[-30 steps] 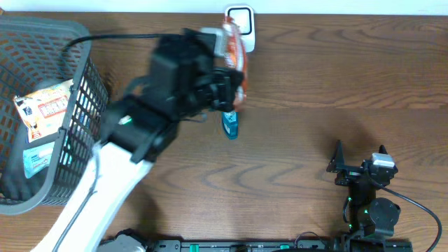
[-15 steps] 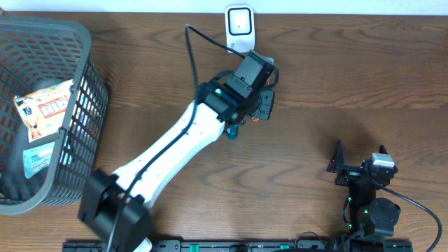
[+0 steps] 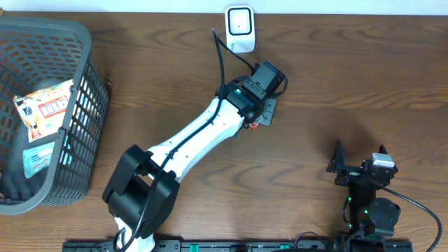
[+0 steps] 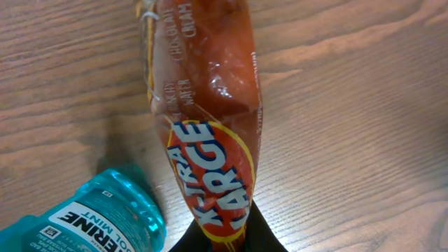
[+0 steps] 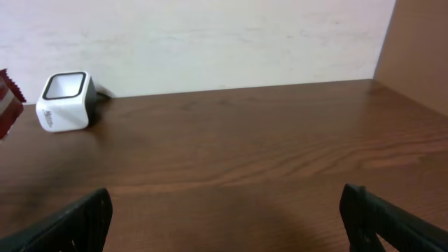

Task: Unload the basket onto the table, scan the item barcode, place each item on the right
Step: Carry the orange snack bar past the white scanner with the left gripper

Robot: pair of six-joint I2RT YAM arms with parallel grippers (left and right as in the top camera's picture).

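Wooden table (image 4: pixel 364 105) — glossy red-orange snack packet (image 4: pixel 210 105), "XTRA LARGE" lettering.

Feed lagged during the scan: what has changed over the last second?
The left gripper came down from near the scanner toward the table, jaws shut on the orange snack packet, now low beside the mouthwash bottle. Scanner, basket and open right gripper stayed put.

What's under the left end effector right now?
Left wrist view: a red snack packet clamped in the left end effector, teal mouthwash bottle beside it, wood table below. Overhead, the arm hides the bottle and most of the packet.
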